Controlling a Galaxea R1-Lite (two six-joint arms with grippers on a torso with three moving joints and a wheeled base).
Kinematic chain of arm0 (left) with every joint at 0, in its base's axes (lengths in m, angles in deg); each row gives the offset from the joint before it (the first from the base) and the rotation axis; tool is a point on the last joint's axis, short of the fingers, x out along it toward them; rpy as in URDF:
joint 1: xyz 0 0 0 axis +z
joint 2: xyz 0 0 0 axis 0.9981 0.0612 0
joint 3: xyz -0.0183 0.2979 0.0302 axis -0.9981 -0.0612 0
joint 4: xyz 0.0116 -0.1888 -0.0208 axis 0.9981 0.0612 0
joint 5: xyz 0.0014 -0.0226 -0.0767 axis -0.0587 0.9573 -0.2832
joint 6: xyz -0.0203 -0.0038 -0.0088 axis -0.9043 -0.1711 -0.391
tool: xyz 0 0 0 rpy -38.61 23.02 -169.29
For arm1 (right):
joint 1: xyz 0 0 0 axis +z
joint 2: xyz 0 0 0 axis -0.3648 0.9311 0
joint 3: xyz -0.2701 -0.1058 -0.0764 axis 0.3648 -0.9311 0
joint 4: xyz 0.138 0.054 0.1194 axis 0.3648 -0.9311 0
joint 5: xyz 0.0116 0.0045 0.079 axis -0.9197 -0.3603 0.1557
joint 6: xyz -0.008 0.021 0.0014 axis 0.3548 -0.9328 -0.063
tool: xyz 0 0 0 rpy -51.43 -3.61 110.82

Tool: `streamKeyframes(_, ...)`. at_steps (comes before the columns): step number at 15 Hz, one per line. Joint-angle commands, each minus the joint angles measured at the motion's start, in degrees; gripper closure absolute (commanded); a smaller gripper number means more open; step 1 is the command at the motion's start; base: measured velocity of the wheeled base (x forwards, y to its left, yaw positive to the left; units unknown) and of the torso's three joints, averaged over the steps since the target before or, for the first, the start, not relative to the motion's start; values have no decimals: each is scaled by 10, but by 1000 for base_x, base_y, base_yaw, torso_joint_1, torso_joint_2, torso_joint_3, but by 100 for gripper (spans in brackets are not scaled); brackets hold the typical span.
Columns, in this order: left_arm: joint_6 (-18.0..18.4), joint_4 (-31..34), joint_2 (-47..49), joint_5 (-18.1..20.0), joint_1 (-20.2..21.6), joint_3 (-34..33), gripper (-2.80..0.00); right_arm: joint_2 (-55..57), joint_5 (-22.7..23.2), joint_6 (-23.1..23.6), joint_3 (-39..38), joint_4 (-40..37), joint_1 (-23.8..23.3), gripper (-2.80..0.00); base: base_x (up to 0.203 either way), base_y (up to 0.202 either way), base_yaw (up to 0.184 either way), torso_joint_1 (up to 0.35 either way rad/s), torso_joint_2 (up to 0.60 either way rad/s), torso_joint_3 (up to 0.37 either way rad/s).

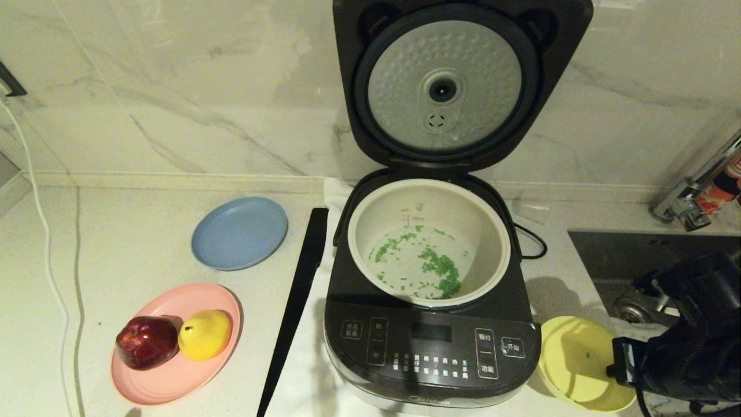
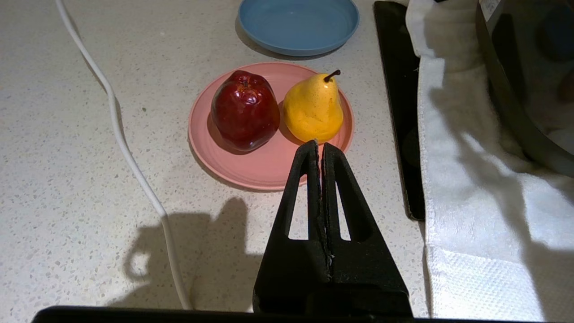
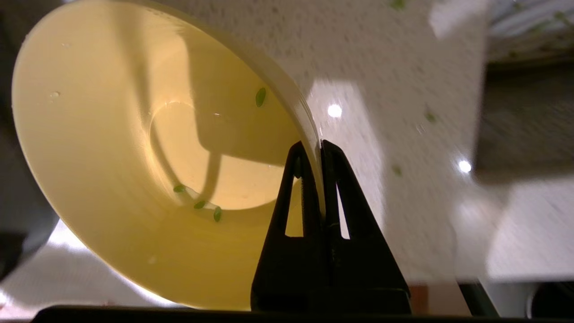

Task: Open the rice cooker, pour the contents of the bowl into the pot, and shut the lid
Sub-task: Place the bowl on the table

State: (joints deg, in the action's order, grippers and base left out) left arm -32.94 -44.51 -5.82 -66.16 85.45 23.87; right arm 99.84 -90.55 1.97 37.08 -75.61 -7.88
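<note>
Yellow bowl (image 1: pixel 579 362) nearly empty, pour done, lid (image 1: pixel 446 87) up.
We see the contents (image 1: pixel 431 266) in the pot (image 1: pixel 480 223); right gripper (image 3: pixel 314 154) pinches the bowl's rim beside the rice cooker (image 1: pixel 431 347), likely setting it down. Left gripper (image 2: pixel 320 150) idles closed near the pink plate (image 2: pixel 260 172).

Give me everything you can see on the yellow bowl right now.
The bowl is small, round, pale yellow and plastic-looking, tilted, at the rice cooker's front right corner. It is almost empty: a few green bits and droplets cling inside. The right gripper is shut on its rim, one finger inside, one outside. Whether its base touches the counter cannot be told.
</note>
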Motion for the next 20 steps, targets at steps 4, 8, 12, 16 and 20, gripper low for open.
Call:
streamKeyframes(4,0,0,0,0,0,-2,0,105,-4,-14,-14,89,-3,0,0,0,0,0,0,0)
streamKeyframes(8,0,0,0,0,0,-2,0,126,-5,-15,-2,95,-5,0,0,0,0,0,0,0)
streamKeyframes(12,0,0,0,0,0,-2,0,121,-6,-13,-6,107,-11,0,0,0,0,0,0,0)
streamKeyframes(16,0,0,0,0,0,-2,0,90,-6,-15,-3,112,-15,-280,0,0,0,0,0,0)
streamKeyframes(20,0,0,0,0,0,-2,0,30,-26,-23,3,109,-26,-280,0,0,0,0,0,0)
